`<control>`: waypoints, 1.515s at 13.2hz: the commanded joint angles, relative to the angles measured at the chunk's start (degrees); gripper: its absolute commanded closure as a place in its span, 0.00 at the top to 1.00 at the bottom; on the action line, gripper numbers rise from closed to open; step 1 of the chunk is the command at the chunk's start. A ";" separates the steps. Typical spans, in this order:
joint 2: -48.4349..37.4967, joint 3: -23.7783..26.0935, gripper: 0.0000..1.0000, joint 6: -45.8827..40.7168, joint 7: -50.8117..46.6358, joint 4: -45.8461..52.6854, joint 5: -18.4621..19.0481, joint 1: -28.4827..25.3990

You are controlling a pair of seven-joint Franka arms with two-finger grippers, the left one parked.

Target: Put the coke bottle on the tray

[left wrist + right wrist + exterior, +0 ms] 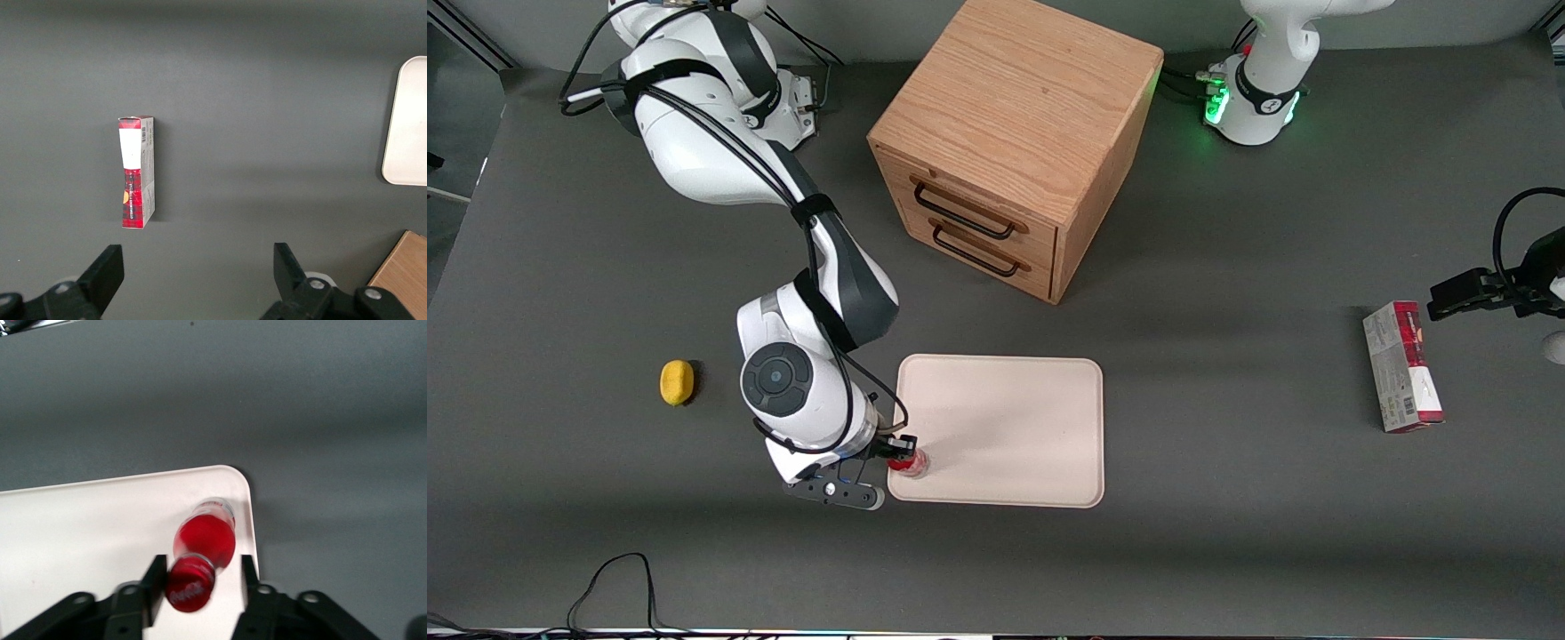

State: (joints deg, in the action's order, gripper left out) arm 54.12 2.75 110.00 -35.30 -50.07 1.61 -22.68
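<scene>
Covering nearly the whole scene, the dark grey desk carries everything. The light wooden drawer cabinet with two black handles stands farther from the front camera than the large flat cream-white tray with rounded corners, which lies near the middle of the desk. The red-and-grey rectangular carton lies flat toward the parked arm's end of the desk, well apart from the tray. The small yellow lemon-like fruit lies toward the working arm's end, near the right arm's wrist.

The black two-finger gripper is over the tray's corner that is nearest to the front camera on the working arm's side. Its fingers stand a little apart on both sides of the red cap, and I cannot tell if they touch it. The small red coke bottle with white script on its cap stands between them on the tray, just inside the rim, somewhat tilted in the wrist view.
</scene>
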 commanded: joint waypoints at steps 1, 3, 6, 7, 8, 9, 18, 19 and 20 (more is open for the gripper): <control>0.64 -0.12 1.00 -0.14 -1.88 1.82 1.38 -0.52; 0.64 -0.12 1.00 -0.14 -1.79 1.82 1.38 -0.52; 0.20 -0.12 1.00 -0.75 -1.17 1.73 2.25 -0.44; -0.32 -0.12 1.00 -0.84 -1.00 1.73 2.17 -0.18; -1.29 -0.12 1.00 -2.41 -0.30 0.95 2.08 0.26; -3.82 -0.29 1.00 -5.56 3.10 -1.14 1.21 1.31; -40.72 -1.60 1.00 -5.41 21.40 -44.72 -2.93 10.81; -44.85 -2.83 1.00 -5.41 23.85 -48.85 -3.01 10.81; -48.37 -4.84 1.00 -5.67 27.53 -52.37 -3.10 10.81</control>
State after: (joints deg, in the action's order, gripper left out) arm 16.33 0.95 102.22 -13.69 -89.82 -0.14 -11.57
